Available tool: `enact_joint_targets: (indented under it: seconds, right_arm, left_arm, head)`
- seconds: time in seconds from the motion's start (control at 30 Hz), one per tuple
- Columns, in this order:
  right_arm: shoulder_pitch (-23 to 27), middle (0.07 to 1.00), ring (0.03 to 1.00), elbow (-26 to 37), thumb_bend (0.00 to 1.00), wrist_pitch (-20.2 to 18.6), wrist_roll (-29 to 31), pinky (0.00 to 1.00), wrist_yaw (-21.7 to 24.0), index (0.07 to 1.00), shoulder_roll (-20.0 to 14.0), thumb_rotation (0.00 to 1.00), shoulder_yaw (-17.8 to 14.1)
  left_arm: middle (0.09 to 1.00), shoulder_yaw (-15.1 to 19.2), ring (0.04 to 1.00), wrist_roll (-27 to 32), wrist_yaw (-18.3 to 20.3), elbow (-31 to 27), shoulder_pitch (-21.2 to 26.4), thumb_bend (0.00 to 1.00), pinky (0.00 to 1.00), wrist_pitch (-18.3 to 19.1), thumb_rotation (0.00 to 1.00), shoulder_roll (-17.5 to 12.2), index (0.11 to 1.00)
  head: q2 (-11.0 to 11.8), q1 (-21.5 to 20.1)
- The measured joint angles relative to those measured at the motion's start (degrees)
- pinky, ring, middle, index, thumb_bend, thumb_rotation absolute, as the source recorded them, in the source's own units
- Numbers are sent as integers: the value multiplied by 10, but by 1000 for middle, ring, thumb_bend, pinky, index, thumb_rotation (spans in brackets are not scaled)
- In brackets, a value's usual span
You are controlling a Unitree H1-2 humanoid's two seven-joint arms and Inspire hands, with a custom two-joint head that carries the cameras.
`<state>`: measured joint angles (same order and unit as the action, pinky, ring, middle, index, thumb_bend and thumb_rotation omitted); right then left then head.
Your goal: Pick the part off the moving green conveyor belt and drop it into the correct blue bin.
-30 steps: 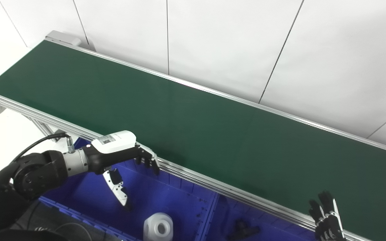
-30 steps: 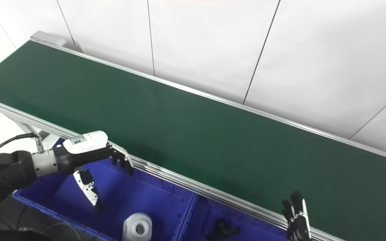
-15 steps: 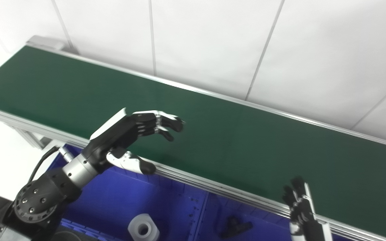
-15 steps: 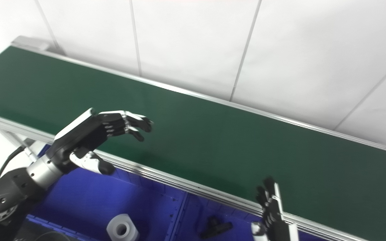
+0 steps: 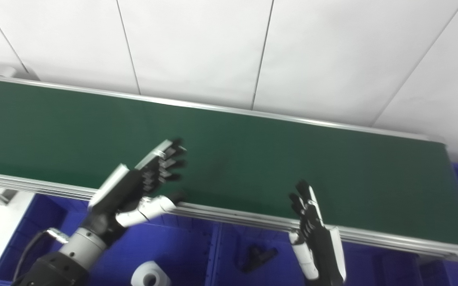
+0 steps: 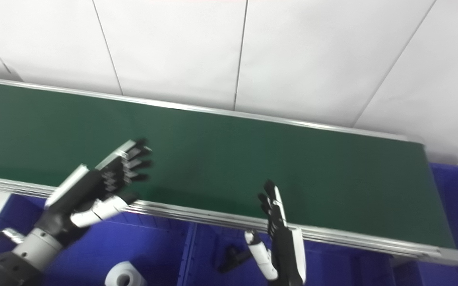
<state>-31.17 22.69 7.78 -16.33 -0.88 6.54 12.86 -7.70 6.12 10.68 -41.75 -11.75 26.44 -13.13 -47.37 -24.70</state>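
Note:
The green conveyor belt [image 5: 253, 151] runs across the picture and carries no part that I can see. My left hand [image 5: 141, 184] is open, fingers spread, raised over the belt's near rail. My right hand [image 5: 312, 230] is open too, fingers pointing up at the near rail. In the blue bin [image 5: 189, 254] below the rail lies a white cylindrical part [image 5: 149, 278]. A black part [image 5: 259, 256] lies in the neighbouring bin compartment.
A further blue bin [image 6: 457, 206] stands past the belt's right end. The aluminium rail [image 5: 233, 214] edges the belt on my side. A white panelled wall [image 5: 253, 51] rises behind the belt.
The camera has swung right, showing the belt's right end. My left hand rose from the bin to over the rail and spread its fingers. My right hand came up higher into view.

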Motion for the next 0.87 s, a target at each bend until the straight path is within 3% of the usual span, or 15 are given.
enact_joint_targets:
  seconds: [0.1, 0.33, 0.5, 0.63, 0.73, 0.87]
  right_arm:
    - [0, 987, 940, 0, 799, 0, -15, 914, -8, 991, 2, 946, 2]
    - [-3, 988, 944, 6, 763, -19, -28, 908, -22, 997, 7, 923, 1]
    - [-4, 993, 943, 19, 777, -30, -24, 903, -23, 994, 7, 938, 1]
    - [-5, 985, 941, 24, 795, -40, -25, 896, -23, 991, 7, 936, 2]
    - [-5, 979, 936, 28, 798, -49, -29, 901, -23, 990, 7, 939, 2]
    - [-3, 975, 933, 29, 799, -50, -29, 898, -23, 986, 7, 944, 4]
  left_arm:
    - [969, 6, 933, 12, -10, 12, 11, 461, 911, 0, 536, 26, 975]
    - [971, 10, 935, 34, -9, 74, 24, 547, 939, -3, 496, 48, 959]
    - [950, 11, 938, 36, -8, 117, 17, 635, 959, -64, 484, 76, 934]
    - [939, 28, 929, 52, -22, 75, -15, 520, 959, -69, 439, 97, 909]
    - [928, 25, 918, 61, -32, 22, -55, 500, 925, -65, 414, 111, 907]
    - [929, 12, 918, 58, -28, 60, -88, 440, 958, -69, 385, 108, 900]
  head:
    - [-7, -28]
    - [-29, -41]
    - [-37, -26]
    - [-38, -36]
    - [-34, -48]
    - [-30, -60]
